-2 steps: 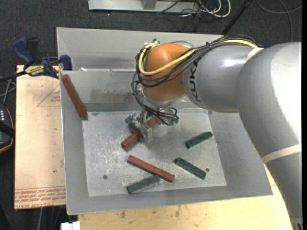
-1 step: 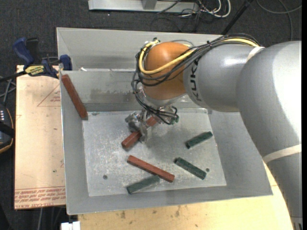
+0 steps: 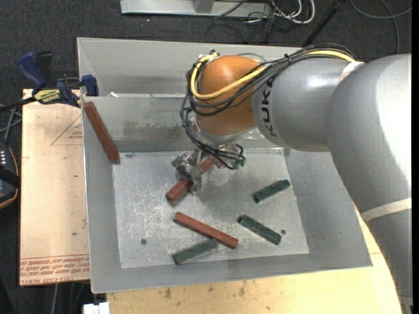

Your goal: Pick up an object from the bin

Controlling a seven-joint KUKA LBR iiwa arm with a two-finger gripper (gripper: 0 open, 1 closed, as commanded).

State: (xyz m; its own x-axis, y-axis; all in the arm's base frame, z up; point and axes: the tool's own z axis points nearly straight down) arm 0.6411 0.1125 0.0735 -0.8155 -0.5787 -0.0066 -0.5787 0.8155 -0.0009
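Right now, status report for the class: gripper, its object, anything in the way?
Gripper low over long red-brown bar, bin centre. Grip unconfirmed. Another long red-brown bar nearest, lying apart.

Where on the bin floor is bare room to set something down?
The widest bare patch is the floor's left side, between the long red-brown bar leaning on the left wall and the long red-brown bar beneath the end effector. Front and right are crowded: another red-brown bar and three dark green bars.
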